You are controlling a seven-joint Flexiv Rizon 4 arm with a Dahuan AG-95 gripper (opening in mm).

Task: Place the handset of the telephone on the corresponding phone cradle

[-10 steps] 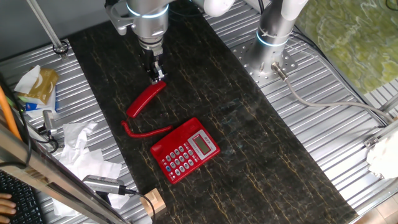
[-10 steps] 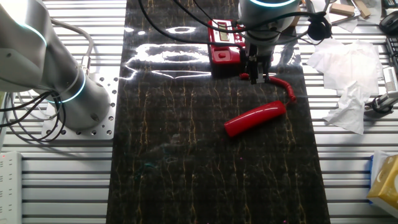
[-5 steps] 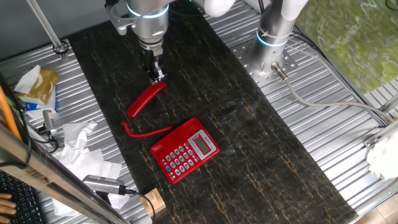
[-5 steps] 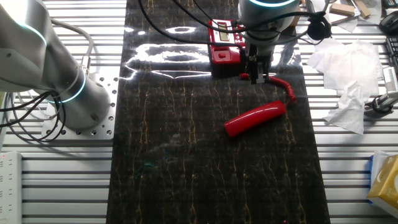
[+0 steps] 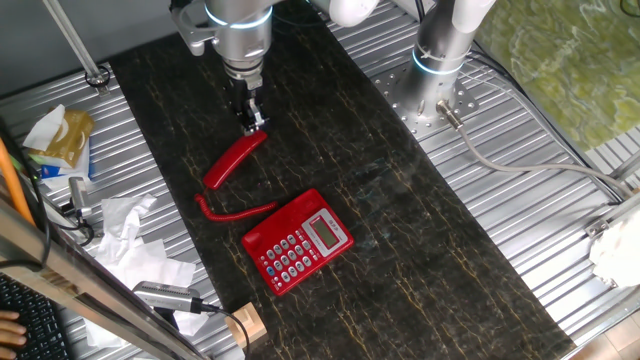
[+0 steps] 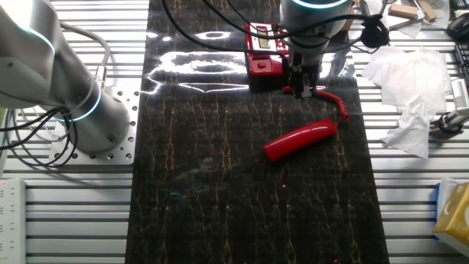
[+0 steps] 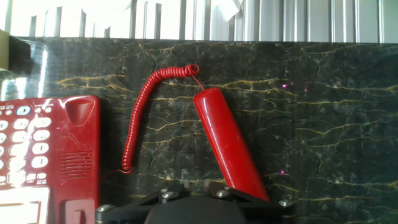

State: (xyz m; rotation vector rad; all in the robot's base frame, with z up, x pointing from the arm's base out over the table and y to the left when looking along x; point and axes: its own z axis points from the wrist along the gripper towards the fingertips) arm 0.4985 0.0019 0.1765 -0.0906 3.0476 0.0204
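1. The gripper (image 5: 256, 126) points straight down at the far end of the handset (image 5: 234, 160); its fingers look close together, but whether they are clamped on the handset or merely beside it I cannot tell
2. In the hand view the handset (image 7: 228, 142) runs from the gripper body at the bottom edge up and slightly left across the dark marbled mat (image 7: 323, 112)
3. The handset lies flat on the mat, off the phone cradle (image 7: 78, 149), which sits well to its left
4. The coiled cord (image 7: 142, 115) curves between handset and telephone (image 5: 298, 241)
5. The telephone rests near the front of the mat, keypad up
6. Crumpled white paper (image 6: 407, 95) lies on the ribbed metal table (image 6: 410, 191) to the right in the other fixed view
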